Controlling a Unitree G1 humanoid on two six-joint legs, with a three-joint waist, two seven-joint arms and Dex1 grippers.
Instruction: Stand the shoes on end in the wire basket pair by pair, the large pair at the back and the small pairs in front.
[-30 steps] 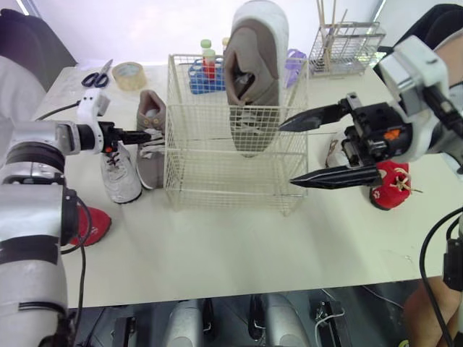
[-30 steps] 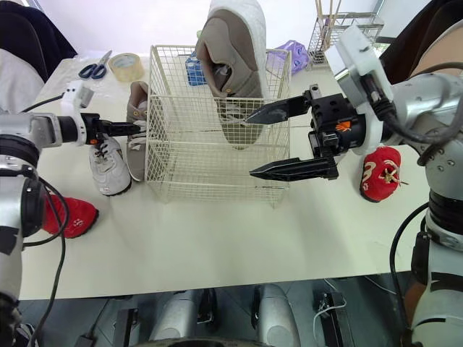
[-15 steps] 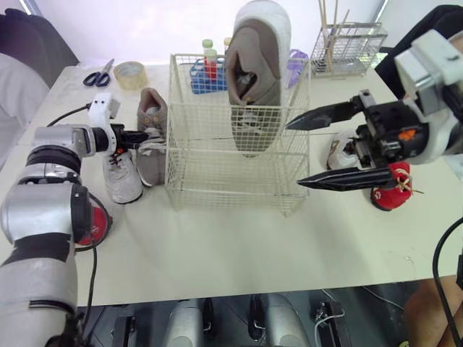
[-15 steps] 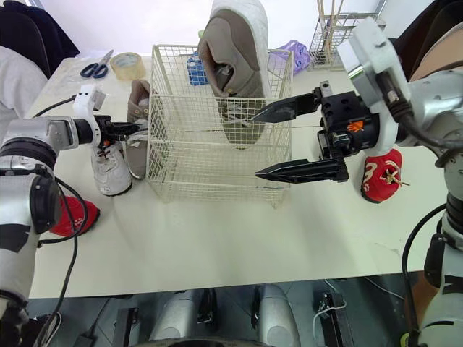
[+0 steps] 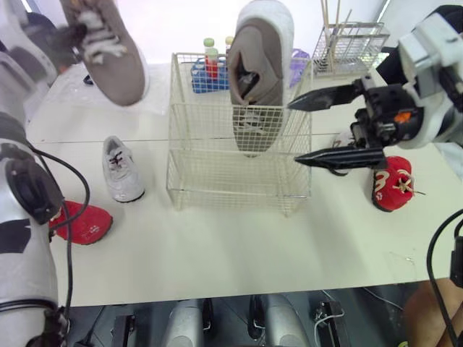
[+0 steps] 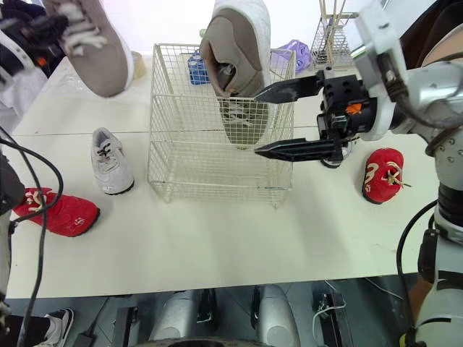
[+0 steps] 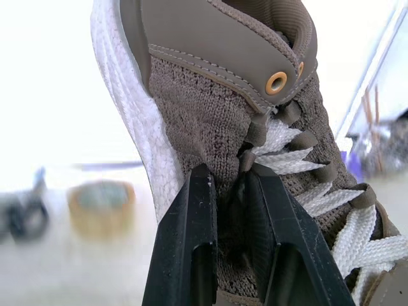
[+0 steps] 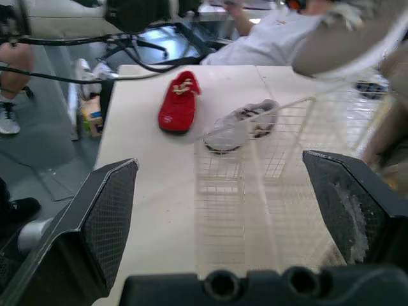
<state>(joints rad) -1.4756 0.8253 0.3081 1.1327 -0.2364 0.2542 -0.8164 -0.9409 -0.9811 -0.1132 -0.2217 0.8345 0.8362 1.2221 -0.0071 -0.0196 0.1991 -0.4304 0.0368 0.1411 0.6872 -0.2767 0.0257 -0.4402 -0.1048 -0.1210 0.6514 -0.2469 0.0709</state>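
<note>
A large brown shoe [image 5: 108, 54] is held aloft by its upper in the clamped left gripper [image 7: 229, 178], apparently toe-down, up and left of the wire basket [image 5: 239, 184], where its mate [image 5: 262, 65] is stood at the back. The right gripper [image 5: 293, 134] is spread wide, empty, beside the basket.

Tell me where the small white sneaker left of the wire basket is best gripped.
Probably the heel collar, from above: the small white sneaker lies sole-down with its opening facing up, so its collar wall can be pinched.
</note>
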